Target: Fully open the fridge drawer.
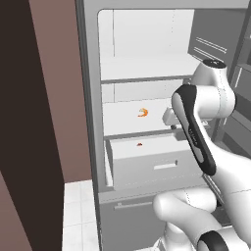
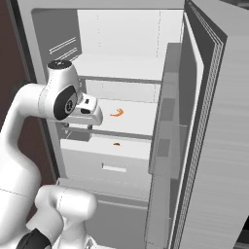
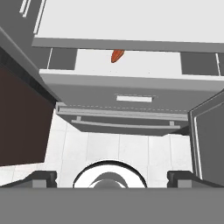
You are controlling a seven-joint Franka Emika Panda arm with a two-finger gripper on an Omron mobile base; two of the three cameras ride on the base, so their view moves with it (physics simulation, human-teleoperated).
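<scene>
The fridge [image 1: 88,98] is seen with its ribbed door [image 2: 219,146] swung open to the right. The fridge drawer [image 1: 147,164] is located below the lowest shelf [image 1: 132,115] and is partly pulled out; a small red item [image 3: 117,55] is seen inside. The gripper [image 3: 112,177] is held above and in front of the drawer, apart from the bar handle [image 3: 134,99]. Its fingers [image 3: 41,177] are spread wide and nothing is held.

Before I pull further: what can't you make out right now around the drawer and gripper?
- Fridge drawer, left base view: the arm covers its right end.
- Red item in the drawer, hand view: the shelf above cuts it off; too small to identify.
- Gripper, hand view: fingertips barely rise above the bottom; they hold nothing.
</scene>
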